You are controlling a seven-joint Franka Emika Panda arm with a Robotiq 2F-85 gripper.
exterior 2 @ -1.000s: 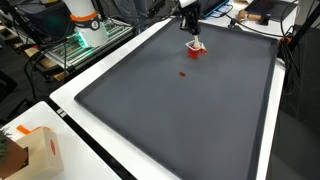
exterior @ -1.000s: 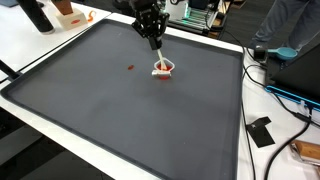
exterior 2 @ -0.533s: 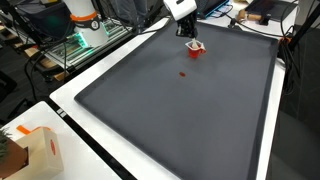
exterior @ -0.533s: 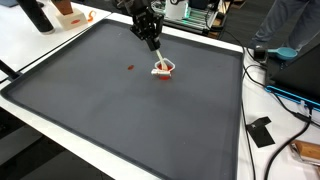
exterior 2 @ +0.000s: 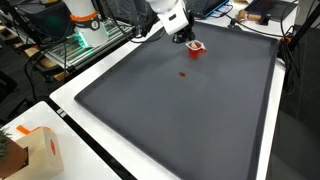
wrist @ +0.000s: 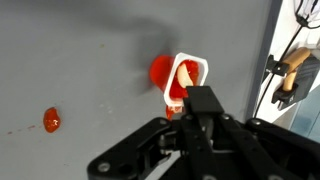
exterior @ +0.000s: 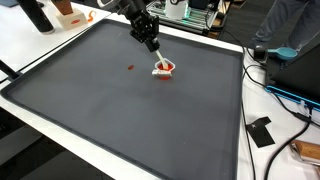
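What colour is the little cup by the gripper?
The cup is white with a red side and red inside, clearest in the wrist view.

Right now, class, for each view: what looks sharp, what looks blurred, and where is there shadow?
Wrist view: hand dark and blurred, cup sharper, soft shadow on the mat beside it. Both exterior views: even light, no hard shadows, cup tiny.

The claw (exterior: 154, 48) has been shifted sideways and slightly down, still at the small white cup (exterior: 163, 69) — in both exterior views the arm is now leaning at a slant.
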